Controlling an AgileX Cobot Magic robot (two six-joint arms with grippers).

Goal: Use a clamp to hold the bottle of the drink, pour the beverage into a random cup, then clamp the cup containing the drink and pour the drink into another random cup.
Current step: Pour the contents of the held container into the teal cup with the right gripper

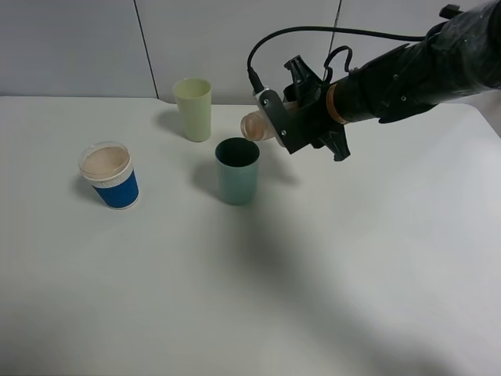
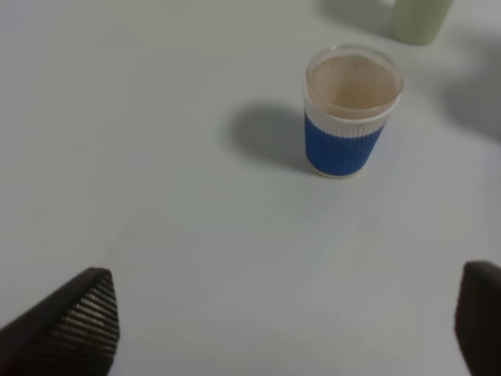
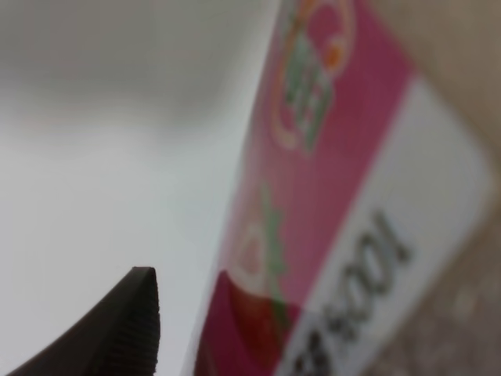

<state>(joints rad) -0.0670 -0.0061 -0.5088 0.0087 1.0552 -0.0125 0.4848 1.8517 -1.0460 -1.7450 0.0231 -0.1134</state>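
My right gripper (image 1: 283, 117) is shut on a drink bottle (image 1: 257, 125), held tilted almost on its side, its mouth above and just behind the rim of a teal cup (image 1: 237, 170). In the right wrist view the bottle's pink and white label (image 3: 337, 196) fills the frame beside one dark finger (image 3: 125, 329). A pale green cup (image 1: 193, 108) stands behind the teal one. A blue cup with a white rim (image 1: 112, 176) holds pinkish-brown drink at the left. My left gripper (image 2: 286, 321) is open and empty, hovering in front of the blue cup (image 2: 348, 117).
The cups stand on a white table (image 1: 329, 266) with a grey wall behind. The pale green cup's base shows in the left wrist view (image 2: 421, 17). The right arm's black cable (image 1: 313, 33) loops above the bottle.
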